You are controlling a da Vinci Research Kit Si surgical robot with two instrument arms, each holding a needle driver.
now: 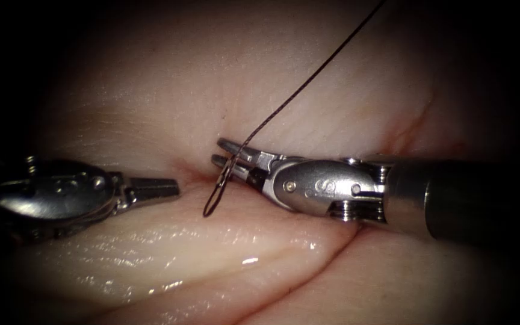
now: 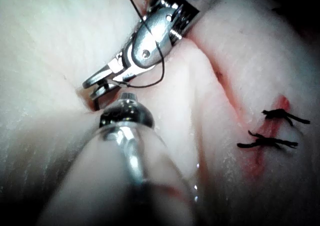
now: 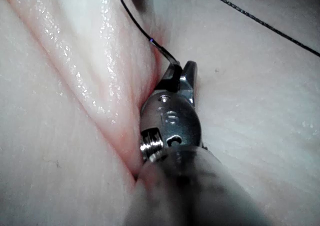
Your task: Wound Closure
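1. Ground: pale, wet tissue [image 1: 332, 90] under both my tools; the cut [image 1: 191, 173] runs as a pink fold between my two tips.
2. Right tool [image 1: 216, 151]: enters from the right, tip at the cut; jaws narrow, clamped on the needle [image 3: 150, 39] near one end of its curve; which end, I cannot tell.
3. Left tool [image 1: 173, 188]: lies on the left side of the cut, jaws closed together, holding nothing.
4. Needle, position: a thin dark arc that leaves my right jaws and hangs over the cut as a slim loop; it appears free of the tissue, though the loop's far end lies close against the surface.
5. Thread [image 1: 314, 75]: one taut dark line from the upper right down across my right jaws to the loop.
6. Governing relation: the needle sits between my tips, just right of my left jaws and apart from them; its long axis slopes from the right jaws down and leftward; my right arm has it, my left is the nearer free one.
7. Other items: two knotted stitches [image 2: 267, 143] with cut ends further along the wound; red fluid [image 2: 257, 166] around them.
8. Hard to make out: where needle ends and thread begins within the loop; my left jaws in the left wrist view are a blur.
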